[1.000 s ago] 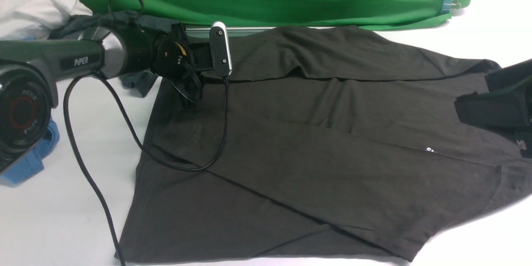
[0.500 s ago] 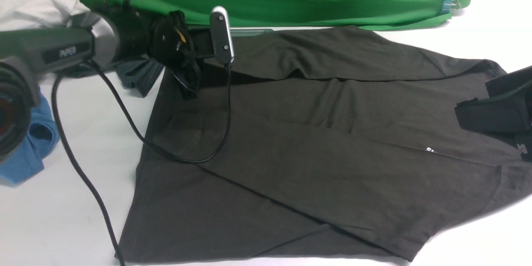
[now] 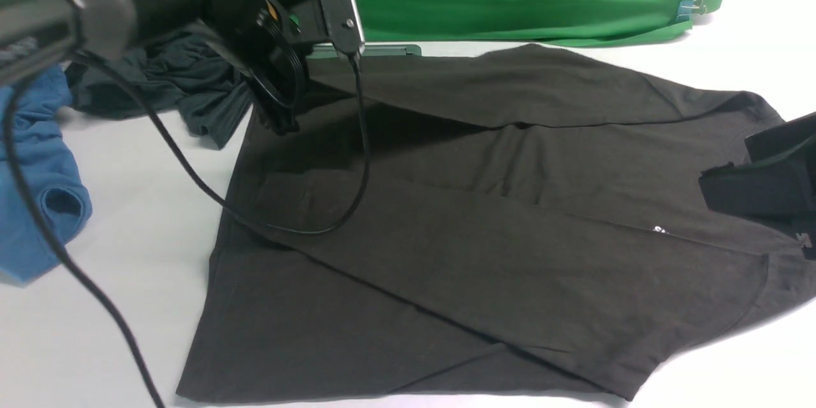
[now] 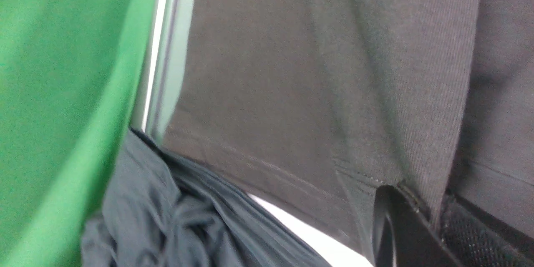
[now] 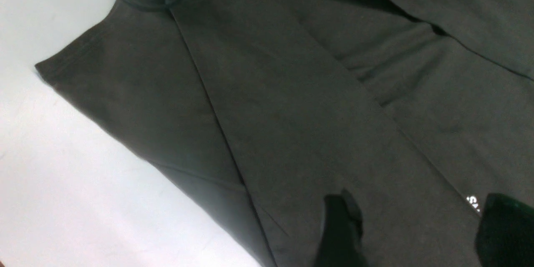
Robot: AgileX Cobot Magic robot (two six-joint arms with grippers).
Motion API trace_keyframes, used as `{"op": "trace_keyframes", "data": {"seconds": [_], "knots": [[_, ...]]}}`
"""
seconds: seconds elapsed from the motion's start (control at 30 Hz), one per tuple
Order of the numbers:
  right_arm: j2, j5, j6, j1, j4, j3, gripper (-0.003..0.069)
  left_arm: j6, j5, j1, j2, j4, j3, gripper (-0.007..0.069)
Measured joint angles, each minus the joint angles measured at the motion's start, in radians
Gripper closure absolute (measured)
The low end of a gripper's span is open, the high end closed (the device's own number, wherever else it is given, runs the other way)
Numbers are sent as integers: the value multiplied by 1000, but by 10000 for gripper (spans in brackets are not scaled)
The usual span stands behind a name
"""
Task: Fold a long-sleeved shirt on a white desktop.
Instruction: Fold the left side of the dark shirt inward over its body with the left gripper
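Left tool (image 4: 429,217) clamps the long-sleeved shirt (image 3: 484,248) at its far-left edge, right tool (image 5: 419,233) apart above it, white desktop (image 3: 146,236) alongside.

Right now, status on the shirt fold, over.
Left fingers shut on long-sleeved shirt, far hem corner. Right fingers open by chest print. Grey-green garment beside that corner; cable across shirt.

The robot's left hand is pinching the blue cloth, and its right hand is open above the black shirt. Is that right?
Not quite. The left gripper is pinching the long-sleeved shirt at its hem, not the blue cloth, which lies off to the side. The left wrist view shows this. The right gripper is open above the shirt, as you said.
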State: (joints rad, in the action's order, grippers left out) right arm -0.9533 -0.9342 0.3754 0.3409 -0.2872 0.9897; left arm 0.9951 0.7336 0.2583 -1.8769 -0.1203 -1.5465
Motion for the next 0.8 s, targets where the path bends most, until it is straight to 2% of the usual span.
{"op": "trace_keyframes", "data": {"seconds": [0.3, 0.47, 0.8], "knots": [[0, 0, 2, 0, 0, 0, 242, -35, 99, 36, 74, 15, 66, 586], [0, 0, 4, 0, 0, 0, 242, -67, 151, 55, 75, -54, 168, 585], [0, 0, 11, 0, 0, 0, 242, -103, 142, 132, 117, -141, 327, 560]]}}
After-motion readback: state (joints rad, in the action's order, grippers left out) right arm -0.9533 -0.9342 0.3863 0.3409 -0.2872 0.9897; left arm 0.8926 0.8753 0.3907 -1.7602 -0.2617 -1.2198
